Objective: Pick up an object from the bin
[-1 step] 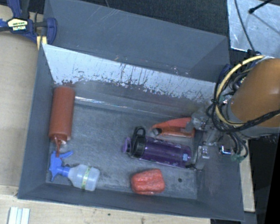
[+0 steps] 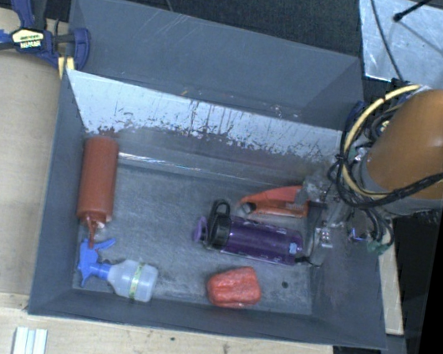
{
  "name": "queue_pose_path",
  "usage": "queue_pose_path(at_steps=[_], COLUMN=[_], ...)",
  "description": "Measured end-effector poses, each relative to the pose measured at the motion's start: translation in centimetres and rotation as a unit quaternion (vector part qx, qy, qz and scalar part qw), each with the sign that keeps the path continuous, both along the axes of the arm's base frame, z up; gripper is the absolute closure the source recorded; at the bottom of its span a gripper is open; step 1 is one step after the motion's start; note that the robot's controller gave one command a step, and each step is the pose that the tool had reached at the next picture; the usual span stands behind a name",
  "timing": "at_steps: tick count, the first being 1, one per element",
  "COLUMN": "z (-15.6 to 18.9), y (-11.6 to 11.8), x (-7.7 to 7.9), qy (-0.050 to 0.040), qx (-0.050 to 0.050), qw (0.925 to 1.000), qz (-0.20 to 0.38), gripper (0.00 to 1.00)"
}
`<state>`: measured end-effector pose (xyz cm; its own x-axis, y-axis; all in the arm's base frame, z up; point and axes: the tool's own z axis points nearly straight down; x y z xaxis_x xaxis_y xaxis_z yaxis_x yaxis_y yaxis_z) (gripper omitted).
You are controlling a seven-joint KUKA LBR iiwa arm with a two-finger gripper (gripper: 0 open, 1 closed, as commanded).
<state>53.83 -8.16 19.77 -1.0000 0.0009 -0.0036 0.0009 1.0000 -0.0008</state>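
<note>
Judging this the reach step: gripper (image 2: 318, 236) by purple bottle (image 2: 257, 242), grip unreadable; next needs firm closing.

In bin (image 2: 215, 69), cylinder (image 2: 97, 178) at left, spray bottle (image 2: 121, 275) before it, flask (image 2: 257, 241) centre-right, lump (image 2: 233, 287) before flask

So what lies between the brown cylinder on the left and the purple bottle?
Nothing: in the camera view, only bare bin floor separates the brown cylinder from the purple bottle.
</note>
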Motion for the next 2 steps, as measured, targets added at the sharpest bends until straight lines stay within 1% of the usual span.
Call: queue_pose_path(at_steps=[1,2], z=[-3.1,-9.7], y=[0.8,2.9], x=[0.4,1.3], qy=[-0.0035,-0.0017], qx=[-0.001,0.0], qw=[0.9996,0.9988], qz=[0.028,0.048], gripper=[0.0,0.0])
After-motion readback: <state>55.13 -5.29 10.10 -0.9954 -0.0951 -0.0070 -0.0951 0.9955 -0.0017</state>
